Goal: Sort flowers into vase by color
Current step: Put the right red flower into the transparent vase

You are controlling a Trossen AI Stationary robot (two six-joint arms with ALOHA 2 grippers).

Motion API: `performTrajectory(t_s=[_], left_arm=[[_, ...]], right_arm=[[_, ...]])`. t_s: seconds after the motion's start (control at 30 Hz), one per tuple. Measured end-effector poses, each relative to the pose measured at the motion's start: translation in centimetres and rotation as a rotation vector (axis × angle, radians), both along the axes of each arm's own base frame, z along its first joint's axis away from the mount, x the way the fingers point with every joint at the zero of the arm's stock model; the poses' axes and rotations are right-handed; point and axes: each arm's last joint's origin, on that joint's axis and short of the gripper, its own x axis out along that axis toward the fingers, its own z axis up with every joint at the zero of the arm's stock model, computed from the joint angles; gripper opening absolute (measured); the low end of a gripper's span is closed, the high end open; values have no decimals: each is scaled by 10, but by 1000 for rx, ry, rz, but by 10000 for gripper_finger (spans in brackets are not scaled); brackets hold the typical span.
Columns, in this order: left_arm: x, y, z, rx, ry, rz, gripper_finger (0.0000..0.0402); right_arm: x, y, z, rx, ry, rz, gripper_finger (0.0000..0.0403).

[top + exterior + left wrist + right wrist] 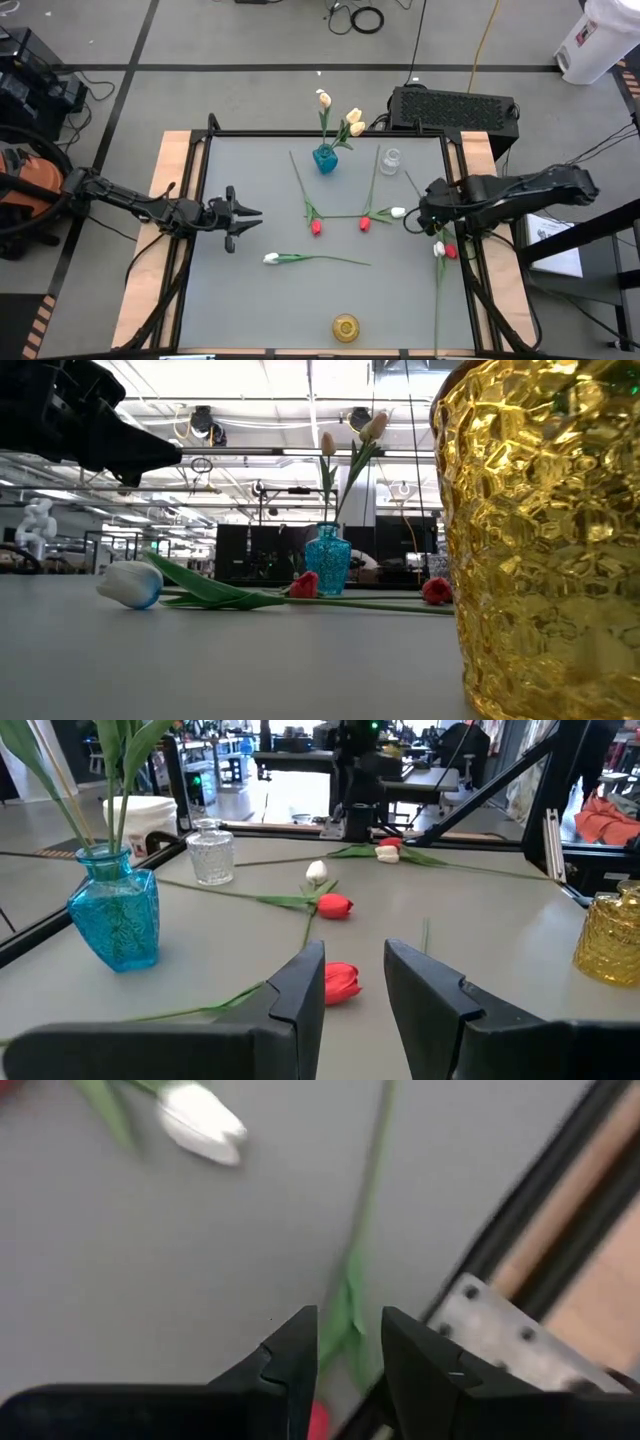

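Three cream-yellow tulips stand in the blue vase (325,158) at the far middle. Loose flowers lie flat on the grey mat: two red ones (316,227) (364,222), a white one (398,212) and another white one (271,258). A white bud (438,248) and a red bud (451,251) lie by the right frame. My left gripper (245,212) hovers level and open at the left, and a red bud (340,982) lies beyond its fingers. My right gripper (428,215) points down, open, over a green stem (365,1210) near a white bud (200,1125).
A clear glass vase (390,160) stands right of the blue one. A gold vase (345,327) stands at the near middle and fills the right of the low view (545,540). The black frame rail (520,1230) runs close beside my right gripper.
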Motion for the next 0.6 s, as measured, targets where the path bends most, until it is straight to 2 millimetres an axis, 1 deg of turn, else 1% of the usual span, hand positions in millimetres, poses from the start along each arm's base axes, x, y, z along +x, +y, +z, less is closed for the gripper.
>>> performTrajectory(t_s=[0.1,0.23,0.43,0.6], left_arm=[[0,0,0,-1,0,-7,114],[0,0,0,-1,0,-9,114],[0,0,0,-1,0,-10,114],[0,0,0,-1,0,-10,114]], right_arm=[[4,0,-5,-7,72,1,110],[10,1,-9,-9,117,26,125],[16,2,-14,-11,156,51,147],[19,2,-17,-12,176,55,150]])
